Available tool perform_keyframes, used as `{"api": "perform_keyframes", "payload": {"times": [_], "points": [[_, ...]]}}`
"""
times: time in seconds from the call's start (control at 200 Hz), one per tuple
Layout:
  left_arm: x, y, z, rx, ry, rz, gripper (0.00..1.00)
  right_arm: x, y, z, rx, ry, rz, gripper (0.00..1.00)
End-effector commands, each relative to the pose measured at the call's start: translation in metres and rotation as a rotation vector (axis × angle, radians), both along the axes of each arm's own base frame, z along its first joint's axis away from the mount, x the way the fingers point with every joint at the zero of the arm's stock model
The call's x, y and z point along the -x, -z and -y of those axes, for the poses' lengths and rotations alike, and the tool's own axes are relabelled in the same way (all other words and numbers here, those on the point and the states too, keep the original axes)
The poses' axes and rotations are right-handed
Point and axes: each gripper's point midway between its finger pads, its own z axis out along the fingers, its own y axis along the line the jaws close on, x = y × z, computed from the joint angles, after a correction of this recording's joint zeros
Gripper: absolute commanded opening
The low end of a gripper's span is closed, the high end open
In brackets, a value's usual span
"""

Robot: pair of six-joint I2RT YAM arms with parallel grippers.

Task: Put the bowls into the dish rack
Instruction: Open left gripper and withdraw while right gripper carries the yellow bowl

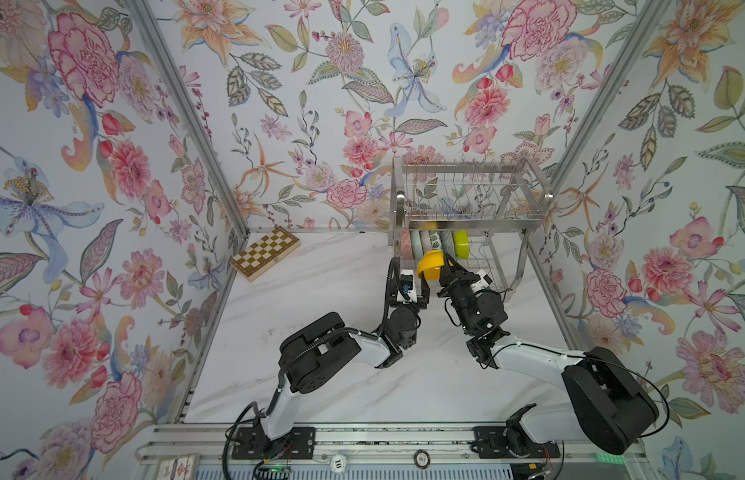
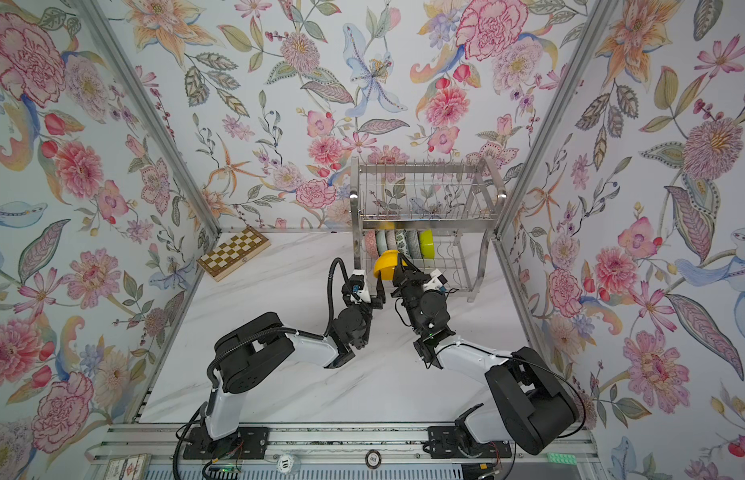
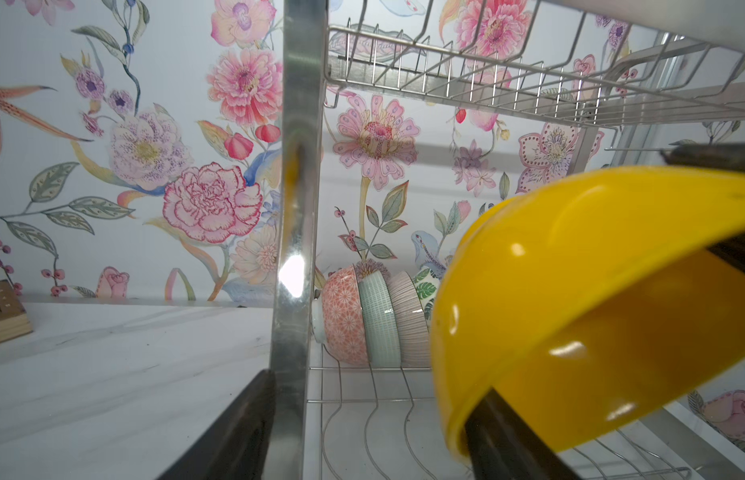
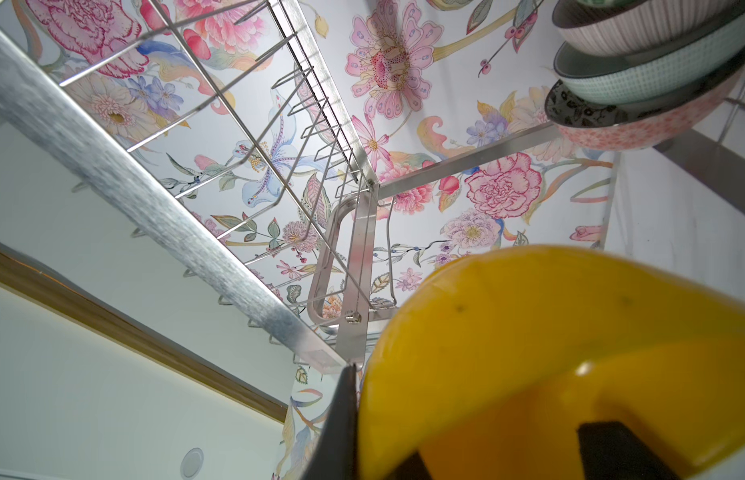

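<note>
- Left wrist view: I see the orange-yellow bowl (image 3: 591, 291), plain and glossy, tipped on edge at the front of the dish rack's (image 3: 298, 208) lower shelf, near a front leg.
- Right gripper (image 1: 449, 268) pinches its rim, one finger inside.
- Left gripper (image 3: 368, 432) gapes wide, holding nothing.
- The other bowls (image 1: 435, 243) stand on edge in a row behind it, with the lime green bowl (image 1: 461, 243) at one end.

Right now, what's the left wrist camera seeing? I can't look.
An orange-yellow round bowl, pinched at its rim by the right claw, fills much of the view. Behind it, patterned bowls stand on edge in the steel wire dish rack.
</note>
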Motion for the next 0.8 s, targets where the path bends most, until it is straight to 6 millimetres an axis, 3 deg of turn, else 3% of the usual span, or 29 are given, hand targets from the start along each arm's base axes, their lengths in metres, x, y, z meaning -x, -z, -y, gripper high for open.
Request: {"api": "perform_keyframes", "payload": {"times": [0.0, 0.125, 0.51, 0.631, 0.796], "points": [[0.007, -0.015, -0.007, 0.060, 0.024, -0.019, 0.87, 0.009, -0.032, 0.021, 0.015, 0.053, 0.115, 0.00], [0.012, -0.013, -0.005, 0.047, 0.081, -0.061, 0.99, 0.009, -0.029, 0.036, 0.080, 0.095, 0.109, 0.00], [0.022, -0.012, 0.014, -0.092, 0.224, -0.158, 0.99, 0.010, -0.031, 0.086, 0.471, 0.190, 0.094, 0.00], [0.022, -0.016, 0.023, -0.141, 0.257, -0.153, 0.99, 0.007, -0.028, 0.102, 0.663, 0.189, 0.048, 0.00], [0.018, -0.016, 0.041, -0.199, 0.303, -0.167, 0.99, -0.001, -0.016, 0.121, 0.763, 0.155, 0.037, 0.00]]}}
